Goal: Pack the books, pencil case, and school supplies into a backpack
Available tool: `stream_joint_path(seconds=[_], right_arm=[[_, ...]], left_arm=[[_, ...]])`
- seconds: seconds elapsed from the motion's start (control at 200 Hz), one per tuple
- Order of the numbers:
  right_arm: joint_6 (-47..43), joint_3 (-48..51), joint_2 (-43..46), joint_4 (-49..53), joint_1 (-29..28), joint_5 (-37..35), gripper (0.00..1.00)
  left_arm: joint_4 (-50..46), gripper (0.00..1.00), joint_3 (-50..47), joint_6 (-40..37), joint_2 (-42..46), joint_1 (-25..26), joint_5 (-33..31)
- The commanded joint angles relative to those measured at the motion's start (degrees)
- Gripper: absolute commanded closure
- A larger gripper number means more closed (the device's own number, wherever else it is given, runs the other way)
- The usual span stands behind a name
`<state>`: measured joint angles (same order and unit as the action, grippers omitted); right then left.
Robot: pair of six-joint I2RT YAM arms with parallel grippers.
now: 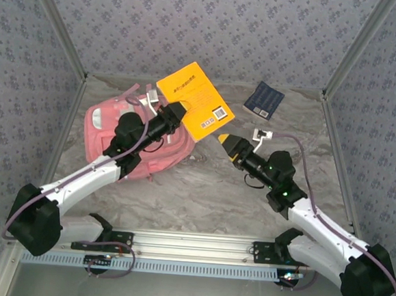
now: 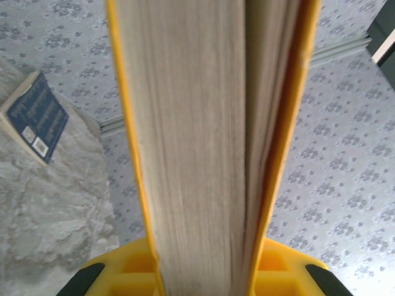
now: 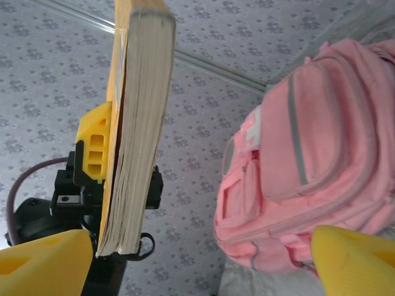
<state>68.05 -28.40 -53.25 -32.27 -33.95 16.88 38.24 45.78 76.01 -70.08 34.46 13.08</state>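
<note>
Marbled table (image 1: 201, 189); left tool (image 1: 177, 113) clamps yellow book (image 1: 195, 96)

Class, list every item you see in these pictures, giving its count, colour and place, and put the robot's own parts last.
yellow book: one, bright yellow, far centre beside the backpack, clamped by the left hand
navy book: one, navy with small white labels, flat on the table at far right
backpack: one, pink with white trim, lying on the table's left side
table: one, grey marbled, under everything
walls: three, grey-blue with a flower pattern, around the table
left hand: one, yellow fingers, shut on the yellow book
right hand: one, yellow fingers, open and empty, just right of the yellow book
</note>
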Motion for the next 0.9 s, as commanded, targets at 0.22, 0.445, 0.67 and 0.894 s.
stream_joint_path(seconds=[0.22,0.445,0.67,0.894], right_arm=[[1.34,-5.63,-8.74,-17.85,-3.66,-5.16,0.07],[1.92,-8.5,-12.74,-20.58,-4.37,-6.68,0.22],[2.17,-8.92,-12.91,-18.35,-4.54,-11.15,0.39],[0.87,-10.86,-14.13,-16.07,-5.51,-12.18,0.53]], left_arm=[[10.1,1.0,1.31,3.01,-0.93,2.87,-4.29],[10.3,1.0,0.84,2.37,-1.02,4.19,-5.26],[8.99,1.0,1.03,1.35,-0.82,4.78,-6.26],[8.95,1.0,0.34,1.28,-1.52,5.01,-6.44]])
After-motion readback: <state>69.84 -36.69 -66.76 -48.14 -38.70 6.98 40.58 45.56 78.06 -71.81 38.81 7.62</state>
